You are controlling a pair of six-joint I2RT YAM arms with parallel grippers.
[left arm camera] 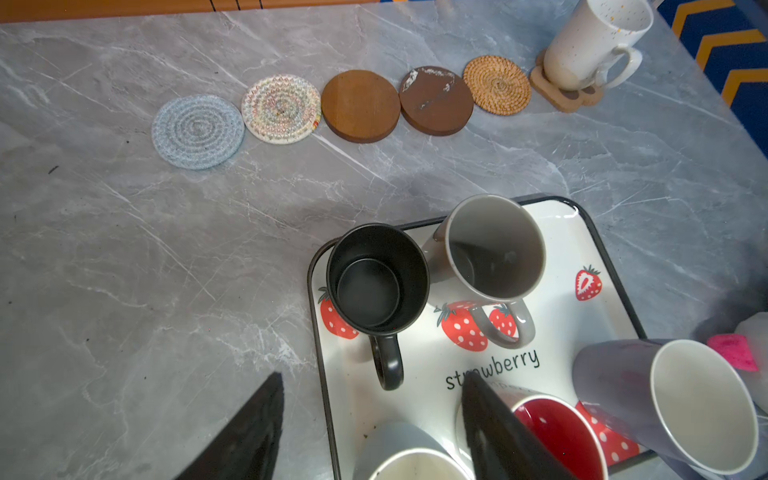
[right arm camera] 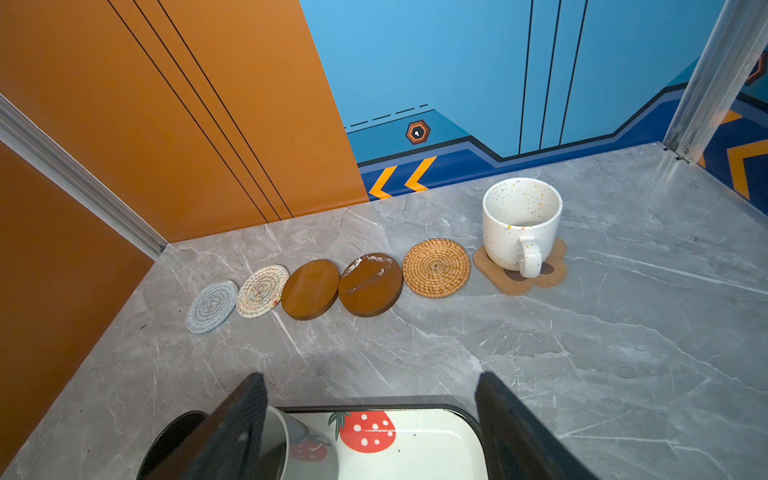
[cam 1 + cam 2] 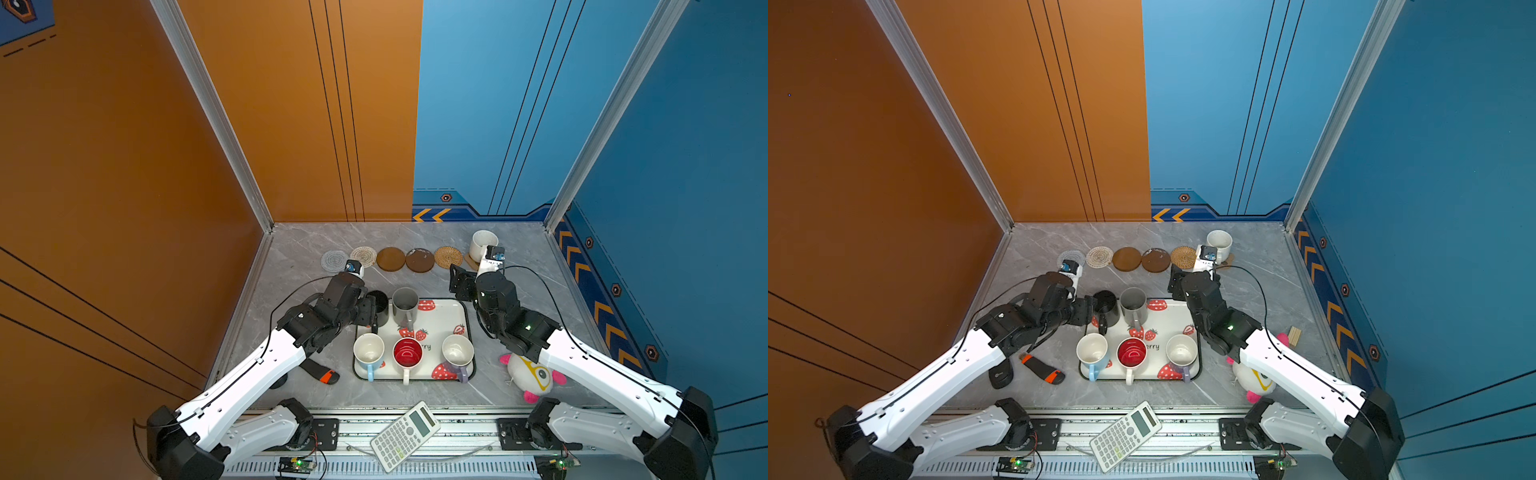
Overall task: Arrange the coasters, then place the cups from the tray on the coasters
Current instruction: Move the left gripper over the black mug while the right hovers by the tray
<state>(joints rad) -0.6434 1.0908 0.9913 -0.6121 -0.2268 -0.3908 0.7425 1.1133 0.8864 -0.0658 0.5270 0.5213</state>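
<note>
Six coasters lie in a row along the far side of the table [image 3: 299,245]: grey woven round [image 1: 197,132], white woven round [image 1: 281,109], brown disc [image 1: 360,106], scuffed brown disc [image 1: 436,101], tan woven round [image 1: 497,84], then the paw-shaped coaster [image 2: 494,274] at the right end, a little apart from the tan one. Speckled off-white mug [image 2: 519,224] stands upright on the paw-shaped coaster with its handle toward the robot; the other five coasters are bare. Tray [image 3: 446,316] is mid-table, nearer the robot than the row, with five upright mugs on it. Black mug [image 1: 376,276] is at the tray's far left corner, grey mug [image 1: 494,249] just beside it on the far edge (touching or not, can't tell). The near row, left to right in both top views: light blue mug [image 3: 368,351], white mug with red inside [image 3: 407,353], lavender mug [image 3: 458,353], handles toward the near edge. Left end effector [image 1: 372,376] is spread and pinching nothing, raised at the tray's left side; the black mug's handle shows in the gap, clear of both fingers [image 1: 257,428]. Right end effector [image 2: 370,376] is also spread and empty, hovering at the tray's far edge by the grey mug, facing the row. Off-task: calculator [image 3: 405,436] on the front rail, plush toy [image 3: 534,376] right of the tray, black-and-orange object [image 3: 322,373] left of it.
</note>
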